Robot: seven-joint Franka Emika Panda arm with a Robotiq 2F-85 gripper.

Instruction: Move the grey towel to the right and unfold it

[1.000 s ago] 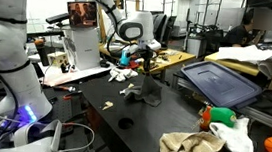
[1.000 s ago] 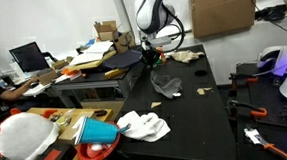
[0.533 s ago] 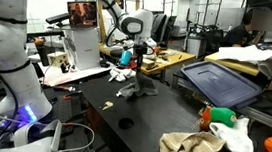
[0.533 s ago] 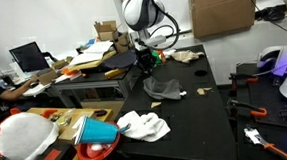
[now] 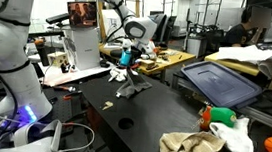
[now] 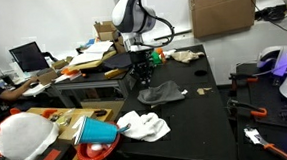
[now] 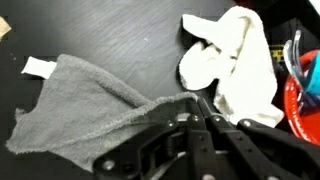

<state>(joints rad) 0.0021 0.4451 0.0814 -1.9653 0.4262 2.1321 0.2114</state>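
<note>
Pinching one edge of the grey towel (image 7: 85, 105), the gripper (image 7: 200, 108) has its jaws clenched tight on the fabric, and the rest of the cloth trails away from it in a loose, creased fan across the black table (image 6: 201, 127). In both exterior views the towel (image 6: 162, 92) lies just below the gripper (image 6: 144, 80), mostly on the surface – though how much of it is lifted clear is hard to tell at this size. The bite looks shallow, so the thin cloth could slip free under a quick pull, or bunch up under drag instead of opening flat. The white rag (image 7: 225, 60) lies near and might snag and get dragged along; the small white piece at the towel's far corner is its own tag. The tabletop is matte and dark, with little bits scattered over it and a beige towel (image 5: 191, 150) crumpled at one end. Around it is a crowded workshop – monitors, cardboard boxes, benches piled with gear.
</note>
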